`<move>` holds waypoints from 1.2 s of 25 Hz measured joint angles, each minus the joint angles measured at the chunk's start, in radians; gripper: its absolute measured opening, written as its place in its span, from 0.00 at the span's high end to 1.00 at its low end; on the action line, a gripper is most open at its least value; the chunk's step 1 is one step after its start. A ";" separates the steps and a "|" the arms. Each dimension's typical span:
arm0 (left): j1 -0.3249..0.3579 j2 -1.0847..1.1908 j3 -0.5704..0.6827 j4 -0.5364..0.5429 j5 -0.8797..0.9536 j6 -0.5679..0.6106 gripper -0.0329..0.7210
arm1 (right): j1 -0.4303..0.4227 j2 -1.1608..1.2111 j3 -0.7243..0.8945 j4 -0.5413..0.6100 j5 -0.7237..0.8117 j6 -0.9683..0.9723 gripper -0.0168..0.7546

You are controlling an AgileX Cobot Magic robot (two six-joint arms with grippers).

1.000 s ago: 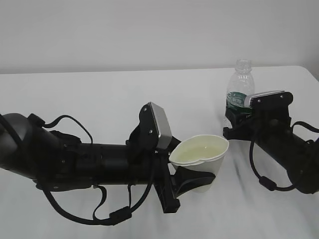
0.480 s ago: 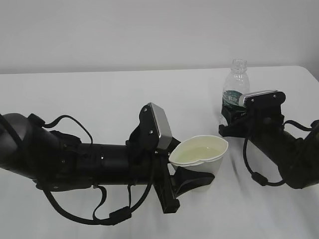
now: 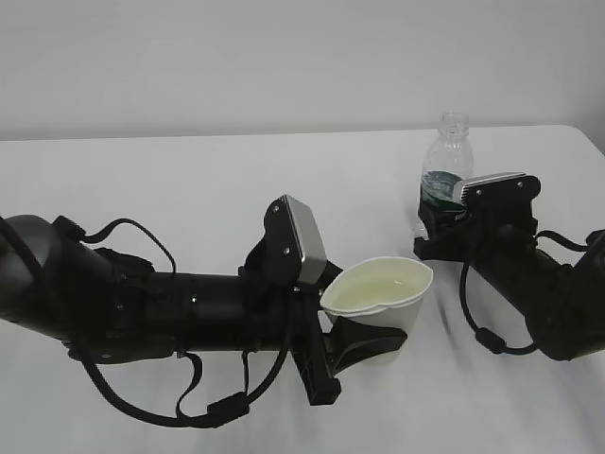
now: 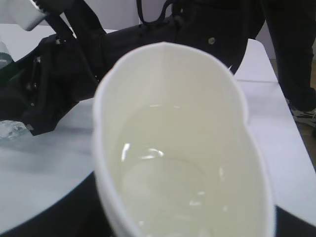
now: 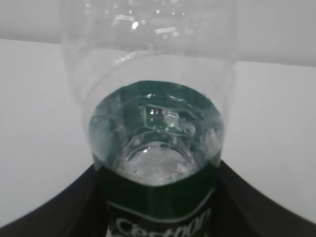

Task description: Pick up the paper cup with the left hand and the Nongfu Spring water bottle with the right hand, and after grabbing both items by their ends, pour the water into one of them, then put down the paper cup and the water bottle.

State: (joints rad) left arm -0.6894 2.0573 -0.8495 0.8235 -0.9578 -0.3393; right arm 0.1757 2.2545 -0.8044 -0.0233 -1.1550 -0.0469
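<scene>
The paper cup is squeezed into an oval between the fingers of my left gripper, which is shut on its lower wall and holds it upright just above the table. The water fills its lower part. At the right, the C'estbon water bottle stands upright, capless, looking nearly empty. My right gripper is opening round its green label from the right. In the right wrist view the bottle fills the frame and the black fingers lie against the label with no gap showing.
Both arms reach over the white table. The left arm's cables hang near the front edge. A plain white wall is behind, and the table's right edge is close to the bottle.
The right arm carried the bottle a little to the left and slightly lower, then stopped. The left arm and the cup have not moved.
</scene>
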 joint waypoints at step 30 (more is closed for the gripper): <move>0.000 0.000 0.000 -0.141 0.003 0.000 0.45 | 0.000 -0.244 0.288 0.039 0.006 -0.069 0.26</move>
State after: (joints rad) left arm -0.6894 2.0573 -0.8495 0.6826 -0.9552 -0.3393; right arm 0.1757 2.0107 -0.5159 0.0161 -1.1492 -0.1157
